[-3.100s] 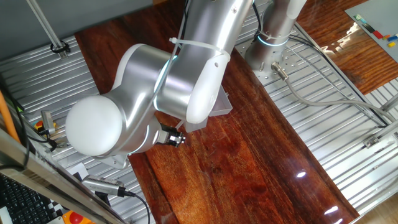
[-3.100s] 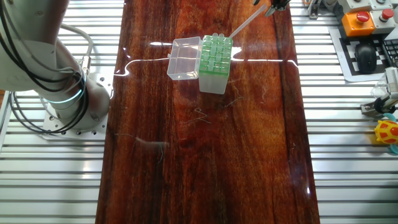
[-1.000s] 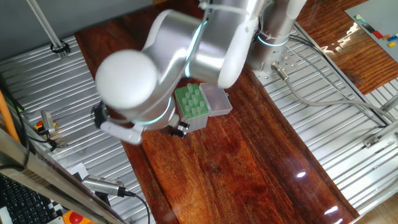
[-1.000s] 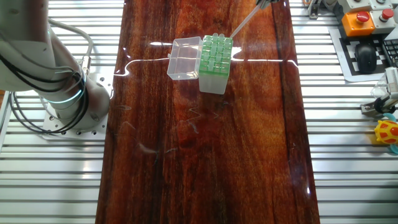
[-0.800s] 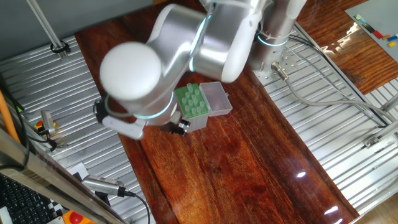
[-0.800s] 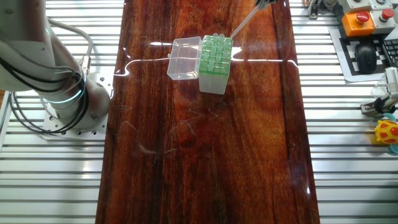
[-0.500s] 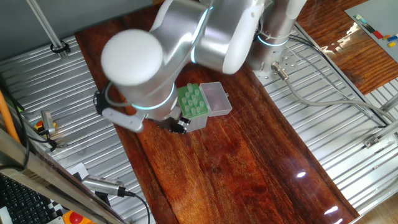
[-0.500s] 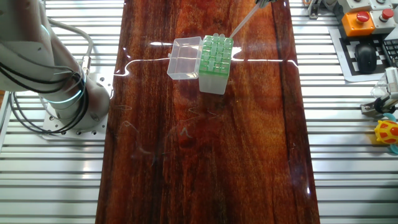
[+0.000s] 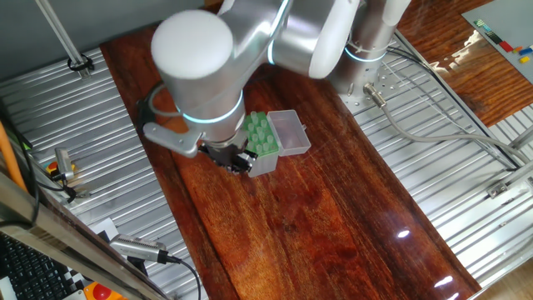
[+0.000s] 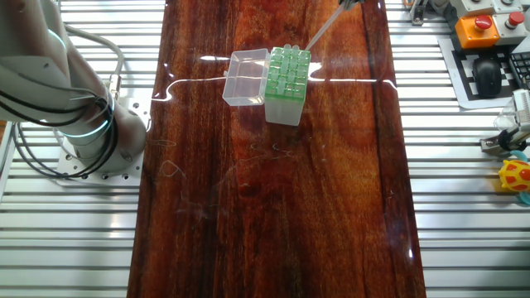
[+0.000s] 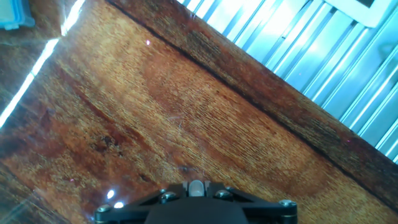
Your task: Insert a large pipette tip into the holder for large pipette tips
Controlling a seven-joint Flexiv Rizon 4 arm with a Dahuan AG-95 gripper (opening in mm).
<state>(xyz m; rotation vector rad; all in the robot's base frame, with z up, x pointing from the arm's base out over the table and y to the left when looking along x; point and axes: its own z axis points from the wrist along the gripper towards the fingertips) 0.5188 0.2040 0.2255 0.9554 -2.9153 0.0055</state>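
Observation:
The holder for large pipette tips [image 10: 287, 71] is a box with a green perforated top; its clear lid [image 10: 245, 77] lies open beside it. It also shows in the first fixed view as the holder [image 9: 259, 137], right of the black gripper [image 9: 240, 162]. The large pipette tip [image 10: 323, 30] slants from the top edge down to the holder's far right corner; I cannot tell whether its thin end touches. In the hand view the gripper [image 11: 196, 189] is shut on the tip's whitish wide end [image 11: 196, 186]. The holder shows in part at the hand view's top left corner.
The robot base [image 10: 85, 132] with its cables stands left of the wooden table [image 10: 273, 207]. An orange stop button [image 10: 479, 25], a black mouse [image 10: 489, 76] and a yellow toy [image 10: 517, 179] lie on the slatted metal to the right. The big arm joint [image 9: 196, 58] hangs over the table's left side.
The arm's big joint has swung up and to the right, uncovering the holder in the first fixed view. The gripper has risen past the top edge of the other view. The tip has hardly shifted.

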